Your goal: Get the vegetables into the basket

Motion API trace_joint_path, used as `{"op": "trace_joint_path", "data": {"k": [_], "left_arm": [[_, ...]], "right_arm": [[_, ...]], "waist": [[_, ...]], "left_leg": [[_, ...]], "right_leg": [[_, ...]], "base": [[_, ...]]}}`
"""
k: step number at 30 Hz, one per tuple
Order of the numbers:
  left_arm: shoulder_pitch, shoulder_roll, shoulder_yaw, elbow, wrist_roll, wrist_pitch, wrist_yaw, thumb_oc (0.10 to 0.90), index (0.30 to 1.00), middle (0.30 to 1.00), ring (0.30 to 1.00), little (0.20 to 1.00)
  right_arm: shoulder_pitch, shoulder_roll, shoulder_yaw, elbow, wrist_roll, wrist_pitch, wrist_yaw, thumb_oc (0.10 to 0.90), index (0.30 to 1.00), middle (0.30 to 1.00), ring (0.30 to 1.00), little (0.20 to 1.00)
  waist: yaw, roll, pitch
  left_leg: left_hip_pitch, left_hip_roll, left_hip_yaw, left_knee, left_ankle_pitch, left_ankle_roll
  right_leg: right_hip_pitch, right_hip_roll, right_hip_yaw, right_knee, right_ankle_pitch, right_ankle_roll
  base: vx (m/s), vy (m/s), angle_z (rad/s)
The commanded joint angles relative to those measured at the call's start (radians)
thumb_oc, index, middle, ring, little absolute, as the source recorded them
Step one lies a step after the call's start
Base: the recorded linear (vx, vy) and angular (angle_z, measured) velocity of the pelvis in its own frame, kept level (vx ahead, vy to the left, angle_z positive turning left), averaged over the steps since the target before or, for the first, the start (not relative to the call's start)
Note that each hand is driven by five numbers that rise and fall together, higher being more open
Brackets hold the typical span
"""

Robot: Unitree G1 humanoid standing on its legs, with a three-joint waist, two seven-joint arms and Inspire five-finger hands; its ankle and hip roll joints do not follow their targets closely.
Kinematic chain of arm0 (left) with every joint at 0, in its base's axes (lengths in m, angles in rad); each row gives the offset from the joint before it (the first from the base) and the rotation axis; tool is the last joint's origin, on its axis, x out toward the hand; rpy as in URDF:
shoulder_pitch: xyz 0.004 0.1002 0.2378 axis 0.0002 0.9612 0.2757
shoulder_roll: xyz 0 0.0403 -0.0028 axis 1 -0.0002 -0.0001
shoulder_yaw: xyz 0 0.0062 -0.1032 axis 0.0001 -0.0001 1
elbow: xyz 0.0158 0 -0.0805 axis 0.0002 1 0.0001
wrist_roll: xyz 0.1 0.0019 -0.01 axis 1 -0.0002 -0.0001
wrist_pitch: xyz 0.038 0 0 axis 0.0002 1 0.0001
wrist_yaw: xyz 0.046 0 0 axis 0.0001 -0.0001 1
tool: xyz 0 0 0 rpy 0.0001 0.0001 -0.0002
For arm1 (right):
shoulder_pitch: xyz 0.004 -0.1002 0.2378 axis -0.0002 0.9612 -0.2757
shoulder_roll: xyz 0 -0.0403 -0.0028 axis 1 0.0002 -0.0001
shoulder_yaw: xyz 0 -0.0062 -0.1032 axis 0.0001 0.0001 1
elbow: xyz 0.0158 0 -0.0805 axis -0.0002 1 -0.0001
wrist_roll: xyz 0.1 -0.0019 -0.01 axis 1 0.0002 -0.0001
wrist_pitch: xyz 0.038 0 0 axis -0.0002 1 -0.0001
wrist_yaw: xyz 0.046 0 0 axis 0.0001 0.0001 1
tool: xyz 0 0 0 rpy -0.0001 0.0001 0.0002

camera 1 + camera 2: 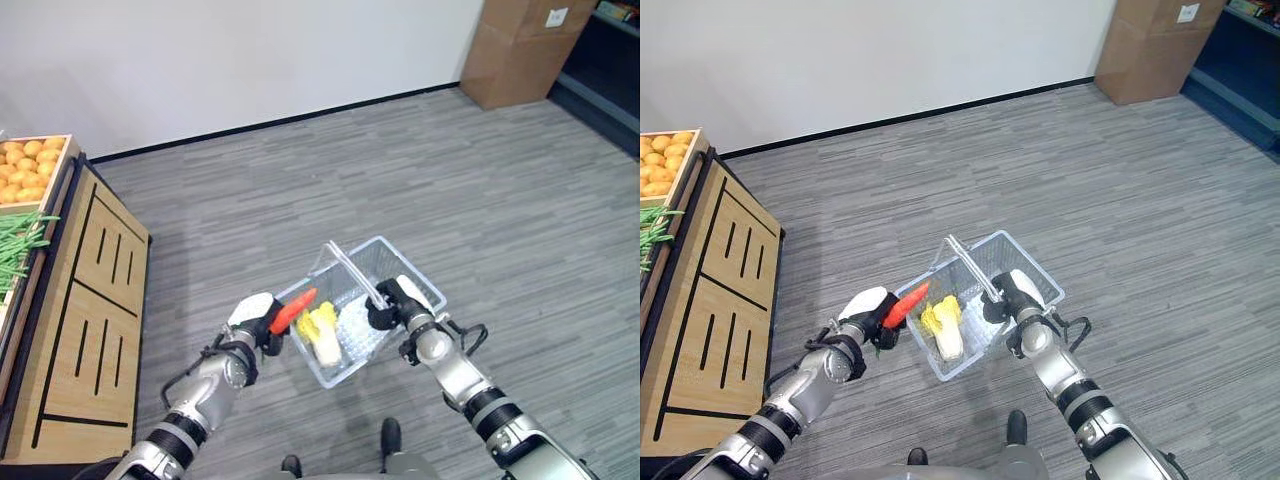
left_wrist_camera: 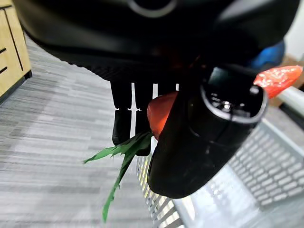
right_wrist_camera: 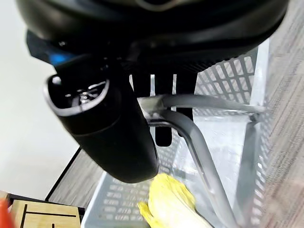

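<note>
Above the left rim of the silver wire-mesh basket, my left hand clamps the orange carrot. My right hand grips the basket's handles; yellow-green cabbage lies inside.

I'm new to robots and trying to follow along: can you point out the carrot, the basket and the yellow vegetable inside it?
carrot [image 1: 293, 310], left eye view, middle of its orange body.
basket [image 1: 412, 277], left eye view, its far mesh wall.
yellow vegetable [image 1: 943, 320], right eye view, its leafy yellow middle.
</note>
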Motion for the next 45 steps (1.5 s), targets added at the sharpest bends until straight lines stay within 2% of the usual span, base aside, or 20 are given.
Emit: {"op": "trace_joint_path", "data": {"k": [1,7,8,11,12,13,18,19,22,32,33,35,36,37,38,40,42,45], "left_arm": [[-0.129,0.006,-0.054,0.146,0.108,-0.006,-0.006,0.4,0.3,0.3,0.3,0.3],[-0.199,-0.066,-0.128,0.314,0.194,-0.007,-0.037,0.4,0.3,0.3,0.3,0.3],[-0.236,-0.085,-0.157,0.35,0.208,-0.013,-0.043,0.4,0.3,0.3,0.3,0.3],[-0.266,-0.108,-0.185,0.395,0.223,-0.019,-0.049,0.4,0.3,0.3,0.3,0.3],[-0.291,-0.13,-0.222,0.436,0.256,-0.025,-0.062,0.4,0.3,0.3,0.3,0.3],[-0.306,-0.142,-0.24,0.455,0.274,-0.03,-0.068,0.4,0.3,0.3,0.3,0.3],[-0.36,-0.178,-0.319,0.482,0.321,-0.06,-0.078,0.408,0.311,0.311,0.311,0.311],[-0.369,-0.181,-0.345,0.467,0.343,-0.071,-0.082,0.9,1.0,1.0,1.0,1.0],[-0.361,-0.167,-0.359,0.408,0.351,-0.092,-0.094,0.9,1.0,1.0,1.0,1.0],[-0.347,-0.149,-0.352,0.352,0.314,-0.101,-0.107,0.9,1.0,1.0,1.0,1.0],[-0.313,-0.111,-0.286,0.264,0.21,-0.084,-0.091,0.9,1.0,1.0,1.0,1.0],[-0.274,-0.084,-0.249,0.239,0.16,-0.08,-0.091,0.9,1.0,1.0,1.0,1.0],[-0.271,-0.082,-0.25,0.236,0.158,-0.079,-0.092,0.9,1.0,1.0,1.0,1.0],[-0.252,-0.051,-0.224,0.164,0.132,-0.08,-0.1,0.9,1.0,1.0,1.0,1.0],[-0.203,0.011,-0.175,0.069,0.09,-0.081,-0.114,0.9,1.0,1.0,1.0,1.0],[-0.131,0.071,-0.098,-0.03,0.016,-0.073,-0.107,0.9,1.0,1.0,1.0,1.0],[-0.076,0.109,-0.051,-0.08,-0.022,-0.07,-0.111,0.9,1.0,1.0,1.0,1.0],[-0.014,0.097,0.006,0.026,-0.084,-0.059,-0.076,0.9,1.0,1.0,1.0,1.0]], "right_arm": [[-0.108,0.035,0.011,-0.195,-0.012,-0.158,0.001,0.4,0.3,0.3,0.3,0.3],[-0.107,0.017,0.072,-0.319,-0.018,-0.174,0.056,0.4,0.3,0.3,0.3,0.3],[-0.101,0.025,0.098,-0.364,0.031,-0.189,0.074,0.4,0.3,0.3,0.3,0.3],[-0.093,0.038,0.137,-0.381,0.093,-0.19,0.105,0.4,0.3,0.3,0.3,0.3],[-0.085,0.052,0.18,-0.387,0.165,-0.192,0.138,0.4,0.3,0.3,0.3,0.3],[-0.099,0.05,0.197,-0.401,0.177,-0.195,0.15,0.4,0.3,0.3,0.3,0.3],[-0.127,0.062,0.242,-0.405,0.29,-0.212,0.159,0.4,0.3,0.3,0.3,0.3],[-0.131,0.067,0.258,-0.398,0.318,-0.212,0.172,0.4,0.3,0.3,0.3,0.3],[-0.144,0.066,0.266,-0.398,0.386,-0.223,0.177,0.4,0.3,0.3,0.3,0.3],[-0.149,0.063,0.261,-0.379,0.359,-0.234,0.181,0.4,0.3,0.3,0.3,0.3],[-0.112,0.05,0.23,-0.298,0.271,-0.213,0.152,0.4,0.3,0.3,0.3,0.3],[-0.076,0.041,0.201,-0.229,0.197,-0.192,0.142,0.4,0.3,0.3,0.3,0.3],[-0.074,0.042,0.201,-0.228,0.196,-0.193,0.142,0.4,0.3,0.3,0.3,0.3],[-0.054,0.039,0.176,-0.188,0.174,-0.182,0.127,0.4,0.3,0.3,0.3,0.3],[-0.008,0.039,0.122,-0.093,0.148,-0.154,0.112,0.4,0.3,0.3,0.3,0.3],[0.027,0.041,0.045,0.018,0.129,-0.138,0.092,0.4,0.3,0.3,0.3,0.3],[0.047,0.027,-0.007,0.079,0.098,-0.127,0.075,0.4,0.3,0.3,0.3,0.3],[0.052,0.003,-0.073,0.293,0.008,-0.103,0.035,0.4,0.3,0.3,0.3,0.3]], "waist": [[-0.016,-0.035,-0.054],[-0.05,-0.013,-0.055],[-0.069,-0.002,-0.052],[-0.081,0.011,-0.047],[-0.09,0.018,-0.043],[-0.093,0.022,-0.043],[-0.105,0.025,-0.039],[-0.104,0.022,-0.037],[-0.093,0.016,-0.035],[-0.072,0.003,-0.033],[-0.055,-0.004,-0.025],[-0.045,-0.008,-0.026],[-0.045,-0.007,-0.03],[-0.038,-0.007,-0.031],[-0.025,-0.01,-0.034],[-0.007,-0.015,-0.036],[0.005,-0.02,-0.037],[0.022,-0.038,-0.044]], "left_leg": [[-0.047,0.025,0.019,0.054,-0.025,-0.023],[-0.04,0.03,0.044,0.047,-0.022,-0.029],[-0.041,0.032,0.054,0.048,-0.021,-0.031],[-0.044,0.034,0.062,0.049,-0.019,-0.034],[-0.042,0.034,0.068,0.05,-0.019,-0.036],[-0.04,0.035,0.071,0.05,-0.02,-0.037],[-0.038,0.036,0.077,0.05,-0.018,-0.039],[-0.043,0.036,0.076,0.05,-0.006,-0.038],[-0.047,0.037,0.072,0.046,-0.002,-0.038],[-0.041,0.034,0.058,0.035,-0.008,-0.035],[-0.051,0.03,0.049,0.037,0.006,-0.032],[-0.053,0.029,0.041,0.034,0.007,-0.031],[-0.048,0.03,0.04,0.031,-0.002,-0.032],[-0.049,0.029,0.035,0.031,-0.002,-0.031],[-0.047,0.028,0.027,0.031,-0.003,-0.029],[-0.043,0.027,0.017,0.031,-0.005,-0.028],[-0.04,0.025,0.007,0.029,-0.005,-0.026],[-0.041,0.021,-0.011,0.025,-0.003,-0.024]], "right_leg": [[0.039,-0.055,0.034,0.035,-0.119,0.065],[0.028,-0.05,0.054,0.038,-0.118,0.064],[0.023,-0.05,0.062,0.04,-0.117,0.064],[0.016,-0.049,0.069,0.039,-0.114,0.064],[0.015,-0.05,0.071,0.039,-0.114,0.064],[0.017,-0.049,0.07,0.038,-0.114,0.064],[0.021,-0.049,0.071,0.036,-0.113,0.065],[0.016,-0.05,0.069,0.039,-0.105,0.062],[0.016,-0.051,0.062,0.04,-0.104,0.064],[0.028,-0.055,0.047,0.036,-0.109,0.067],[0.022,-0.057,0.038,0.04,-0.098,0.065],[0.024,-0.057,0.033,0.039,-0.099,0.065],[0.029,-0.056,0.033,0.036,-0.107,0.067],[0.033,-0.057,0.029,0.035,-0.108,0.067],[0.042,-0.058,0.02,0.032,-0.109,0.068],[0.055,-0.059,0.01,0.028,-0.111,0.068],[0.062,-0.061,0.002,0.026,-0.113,0.068],[0.069,-0.061,-0.009,0.026,-0.114,0.067]], "base": [[-0.02,-0.014,-0.27],[-0.01,-0.015,-0.17],[-0.04,-0.024,-0.23],[-0.04,-0.023,-0.14],[-0.02,-0.017,-0.19],[-0.02,-0.021,-0.06],[-0.01,-0.005,0.0],[-0.06,-0.023,0.0],[-0.01,-0.006,0.0],[-0.01,0.002,0.04],[-0.07,0.005,0.07],[-0.01,0.007,0.06],[0.05,0.009,0.23],[0.08,0.009,0.27],[0.05,0.011,0.2],[0.06,0.02,0.15],[0.05,0.022,0.23],[0.04,0.026,0.12]]}}
